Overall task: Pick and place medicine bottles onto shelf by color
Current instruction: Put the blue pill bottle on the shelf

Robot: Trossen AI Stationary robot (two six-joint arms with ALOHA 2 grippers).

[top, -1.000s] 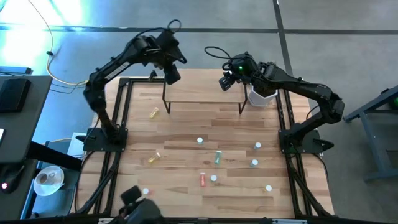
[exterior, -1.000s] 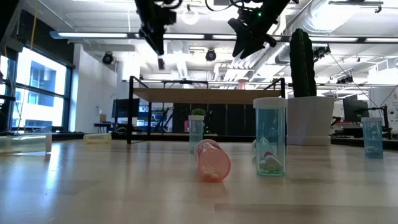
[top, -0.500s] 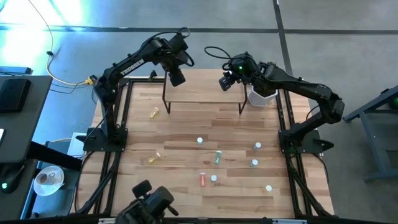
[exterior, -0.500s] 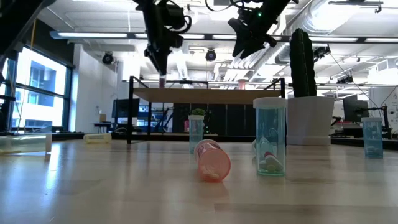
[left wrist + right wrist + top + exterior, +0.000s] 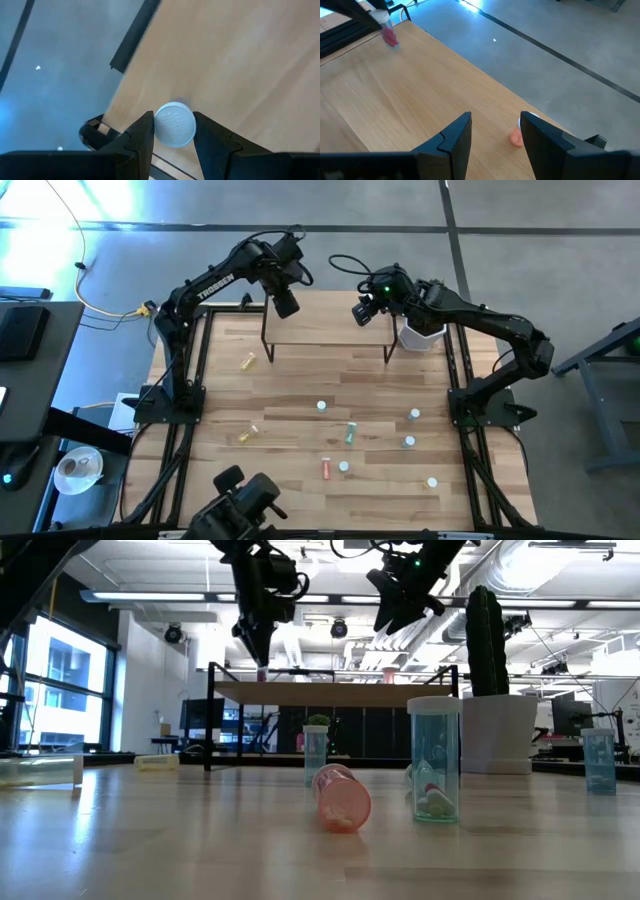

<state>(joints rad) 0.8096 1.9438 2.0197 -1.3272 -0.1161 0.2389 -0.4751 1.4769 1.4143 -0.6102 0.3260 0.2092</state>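
The left gripper (image 5: 285,304) hangs over the left end of the shelf (image 5: 325,330), its fingers pinched on a small bottle (image 5: 174,124) with a pale ribbed cap; the left wrist view looks straight down onto that cap with the light-wood board beneath, so the bottle is held upright, cap up — probably so it can be set standing. In the right wrist view this bottle (image 5: 388,35) reads as red or pink, so it seems bound for the shelf's red group. It is not yet on the board; the low view shows the tips just above the shelf top.

The right gripper (image 5: 362,313) hovers above the right end of the shelf, fingers spread and holding nothing; below it a pink bottle (image 5: 516,137) already stands on the board, its white cap half hidden by a finger.

The other bottles remain on the table (image 5: 300,410), well apart from one another: two yellow ones (image 5: 247,361) on the left, a green one (image 5: 350,433) and a red one (image 5: 326,469) near the middle, several white-capped ones to the right. In the low view a clear blue-green bottle (image 5: 434,775) stands upright with a few small pills at its bottom; a pink one (image 5: 341,798) lies on its side — its contents cannot be made out.
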